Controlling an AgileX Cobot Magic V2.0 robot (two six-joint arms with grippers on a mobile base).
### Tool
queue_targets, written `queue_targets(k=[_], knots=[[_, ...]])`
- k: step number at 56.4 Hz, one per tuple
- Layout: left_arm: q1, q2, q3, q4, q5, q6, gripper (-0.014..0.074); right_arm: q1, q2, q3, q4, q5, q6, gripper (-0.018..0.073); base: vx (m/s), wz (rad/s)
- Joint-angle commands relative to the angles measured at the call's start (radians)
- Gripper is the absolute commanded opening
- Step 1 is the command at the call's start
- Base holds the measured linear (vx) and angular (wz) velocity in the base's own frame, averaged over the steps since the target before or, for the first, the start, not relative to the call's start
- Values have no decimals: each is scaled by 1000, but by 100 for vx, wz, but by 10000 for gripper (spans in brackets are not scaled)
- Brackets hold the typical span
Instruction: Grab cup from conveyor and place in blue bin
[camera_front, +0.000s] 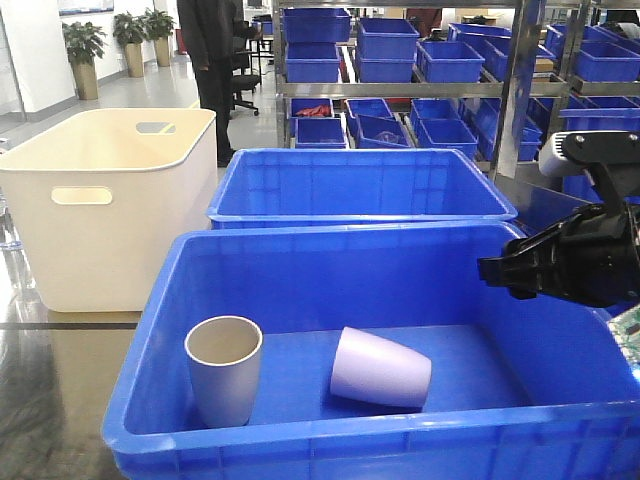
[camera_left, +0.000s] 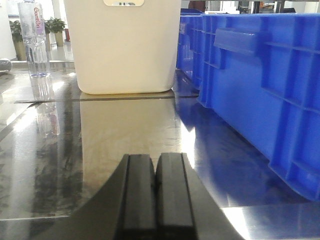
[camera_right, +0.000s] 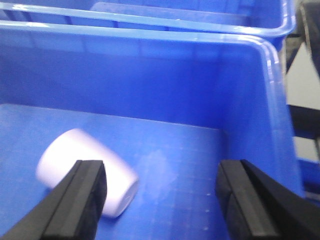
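Two cups in blue bin (camera_front: 150, 385), lower half of front view: pale cup (camera_front: 223, 368) upright at lower left, lilac cup (camera_front: 380, 368) tipped on side, center. Right end effector (camera_right: 160, 200) spread wide, holding nothing, hovering over bin floor just right of tipped cup. Left end effector (camera_left: 155, 192) pressed together, low over shiny tabletop (camera_left: 100, 140), bottom center. Cream tub (camera_front: 100, 200) upper left. Conveyor not visible.

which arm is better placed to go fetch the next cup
Right, probably. Its claw is open and empty above the blue bin, a lavender cup lying below. The left claw is shut, low over the shiny tabletop.
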Motion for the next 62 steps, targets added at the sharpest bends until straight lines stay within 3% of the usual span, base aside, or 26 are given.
queue_targets(k=[1,15,23,36,52,55,62], knots=[[2,-17,13,0,-78,-5,-3,1,-75,-34,-42,-76,0,516,0,0],[2,-17,13,0,-78,-5,-3,1,-258,-34,-47,-76,0,498,0,0],[2,-17,13,0,-78,-5,-3,1,-394,-34,12,-51,0,466,0,0],[2,-17,13,0,-78,-5,-3,1,-592,0,11,22,0,302,0,0],[2,-17,13,0,-78,-5,-3,-3,-928,431,-20,-279,-13,22,0,0],[2,-17,13,0,-78,-5,-3,-3,-986,527,-73,-316,-12,-16,0,0],[2,-17,13,0,-78,-5,-3,-3,-1103,711,-239,-348,24,-13,0,0]])
